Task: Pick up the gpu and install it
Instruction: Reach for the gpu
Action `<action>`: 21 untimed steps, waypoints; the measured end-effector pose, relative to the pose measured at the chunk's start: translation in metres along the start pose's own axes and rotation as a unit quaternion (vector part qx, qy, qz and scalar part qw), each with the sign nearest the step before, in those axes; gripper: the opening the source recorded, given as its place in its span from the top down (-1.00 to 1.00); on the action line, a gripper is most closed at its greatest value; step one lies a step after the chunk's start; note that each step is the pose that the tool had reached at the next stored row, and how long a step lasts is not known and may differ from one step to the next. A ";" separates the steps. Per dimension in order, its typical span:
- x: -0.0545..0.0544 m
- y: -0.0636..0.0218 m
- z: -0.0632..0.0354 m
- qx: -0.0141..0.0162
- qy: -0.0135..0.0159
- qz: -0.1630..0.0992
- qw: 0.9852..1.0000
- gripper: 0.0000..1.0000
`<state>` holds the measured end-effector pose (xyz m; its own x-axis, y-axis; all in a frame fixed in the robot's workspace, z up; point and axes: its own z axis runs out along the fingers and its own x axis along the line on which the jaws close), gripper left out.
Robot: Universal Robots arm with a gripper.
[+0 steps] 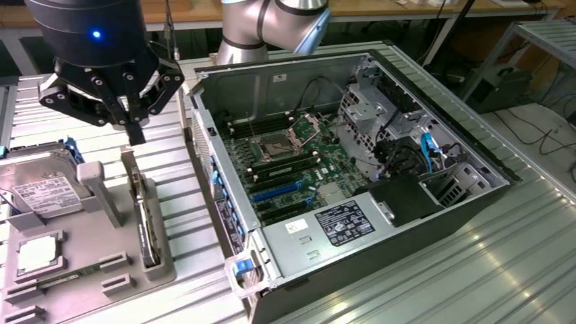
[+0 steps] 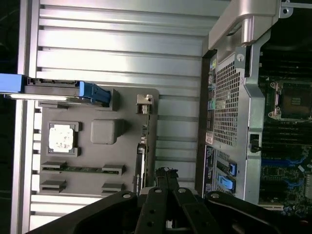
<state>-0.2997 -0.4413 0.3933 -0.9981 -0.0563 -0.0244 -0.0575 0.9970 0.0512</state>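
Observation:
The gpu (image 1: 142, 219) stands on edge in a slot of the grey holder tray (image 1: 99, 236), so I see mostly its thin top edge and little of its green board. From the wrist view it appears as a narrow dark strip, the gpu (image 2: 142, 163), running along the tray's side. My gripper (image 1: 135, 138) hangs just above the far end of the card, fingers pressed together and holding nothing. In the wrist view the gripper (image 2: 165, 173) sits close beside the card's edge. The open computer case (image 1: 468, 145) lies at the exterior view's right, with its motherboard (image 1: 288, 169) exposed.
On the tray sit a silver hard drive (image 1: 40, 185) with blue rails, a CPU chip (image 1: 38, 253) and a RAM stick (image 2: 78, 169). Blue expansion slots (image 1: 274, 192) lie on the motherboard near the case's rear wall (image 2: 229, 97). Everything rests on a ribbed metal table (image 1: 450, 270).

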 end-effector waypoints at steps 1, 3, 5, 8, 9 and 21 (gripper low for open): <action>0.002 0.0000 0.0000 0.000 0.000 0.000 1.000 0.79; 0.008 -0.0001 -0.0003 0.000 0.000 0.000 1.000 0.79; 0.013 -0.0021 -0.0005 0.000 0.000 0.000 1.000 0.79; 0.017 -0.0054 -0.0007 0.000 0.000 0.000 1.000 0.79; 0.019 -0.0061 -0.0008 0.000 0.000 0.000 1.000 0.79; 0.038 -0.0091 -0.0014 0.000 0.000 -0.001 1.000 0.79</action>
<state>-0.3366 -0.4526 0.3933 -0.9980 -0.0575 -0.0243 -0.0587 0.9969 0.0514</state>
